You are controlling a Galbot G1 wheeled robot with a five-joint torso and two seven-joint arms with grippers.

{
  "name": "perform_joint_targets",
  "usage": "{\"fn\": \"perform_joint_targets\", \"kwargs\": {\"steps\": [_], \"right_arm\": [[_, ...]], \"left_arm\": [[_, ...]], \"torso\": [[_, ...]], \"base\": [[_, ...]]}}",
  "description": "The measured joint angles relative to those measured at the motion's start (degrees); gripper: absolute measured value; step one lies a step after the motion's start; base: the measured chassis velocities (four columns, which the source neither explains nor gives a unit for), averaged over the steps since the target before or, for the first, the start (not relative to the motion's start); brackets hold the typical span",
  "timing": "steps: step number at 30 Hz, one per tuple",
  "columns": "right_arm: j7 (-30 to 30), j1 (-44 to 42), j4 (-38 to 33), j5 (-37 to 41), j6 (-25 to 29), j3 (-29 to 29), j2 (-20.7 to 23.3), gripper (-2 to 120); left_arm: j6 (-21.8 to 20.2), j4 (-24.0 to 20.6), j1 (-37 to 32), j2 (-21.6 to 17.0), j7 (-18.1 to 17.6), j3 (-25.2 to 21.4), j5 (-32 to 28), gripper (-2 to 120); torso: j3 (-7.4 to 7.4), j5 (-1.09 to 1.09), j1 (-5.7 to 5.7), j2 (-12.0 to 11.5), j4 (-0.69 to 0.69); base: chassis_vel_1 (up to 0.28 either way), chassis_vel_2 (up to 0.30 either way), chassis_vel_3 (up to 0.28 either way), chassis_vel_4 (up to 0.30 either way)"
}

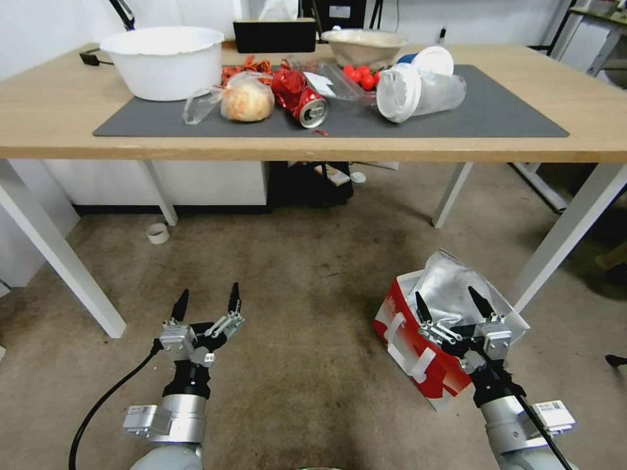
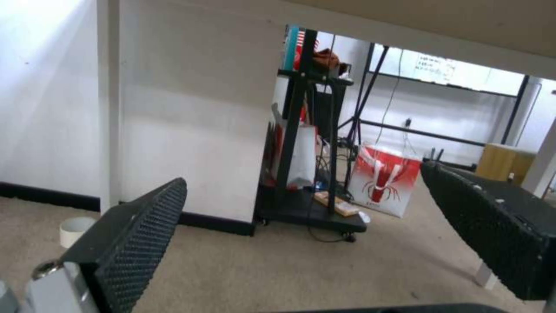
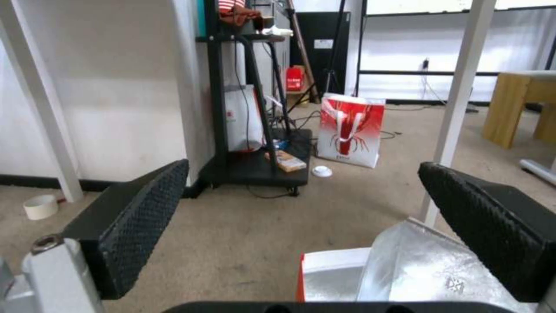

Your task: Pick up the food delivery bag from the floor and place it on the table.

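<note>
Right gripper (image 1: 453, 302) hangs over the bag (image 1: 418, 346), fingers spread wide, tips pointing forward above the foil lining (image 3: 417, 265); not touching it. Bag sits on the floor (image 1: 307, 313) at the robot's right, close to the table's (image 1: 52, 117) front right leg (image 1: 568, 228), lining puffed above the rim. Left gripper (image 1: 206, 301) hovers low over bare floor, also spread, well apart from the bag. Open floor lies between the two arms.

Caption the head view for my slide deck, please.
Right gripper open above the food delivery bag on the floor; left gripper open.
</note>
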State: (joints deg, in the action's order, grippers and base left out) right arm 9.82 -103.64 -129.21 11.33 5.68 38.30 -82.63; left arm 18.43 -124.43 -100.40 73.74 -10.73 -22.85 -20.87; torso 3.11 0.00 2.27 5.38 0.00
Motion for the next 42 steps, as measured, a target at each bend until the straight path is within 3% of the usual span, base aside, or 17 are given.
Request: {"fn": "perform_joint_targets", "kwargs": {"steps": [15, 42], "right_arm": [[-0.06, 0.27, 0.45, 0.28, 0.0, 0.19, 0.43, 100], [0.06, 0.38, 0.48, 0.23, -0.01, 0.11, 0.4, 100]], "left_arm": [[0.09, 0.13, 0.08, 0.08, 0.15, -0.04, 0.2, 100], [0.05, 0.37, 0.17, -0.04, 0.07, -0.12, 0.21, 100]], "torso": [[-3.12, 0.0, -0.19, -3.49, 0.0], [-3.11, 0.0, -0.4, -3.79, 0.0]], "base": [[0.0, 0.0, 0.0, 0.0], [0.0, 0.0, 0.0, 0.0]]}}
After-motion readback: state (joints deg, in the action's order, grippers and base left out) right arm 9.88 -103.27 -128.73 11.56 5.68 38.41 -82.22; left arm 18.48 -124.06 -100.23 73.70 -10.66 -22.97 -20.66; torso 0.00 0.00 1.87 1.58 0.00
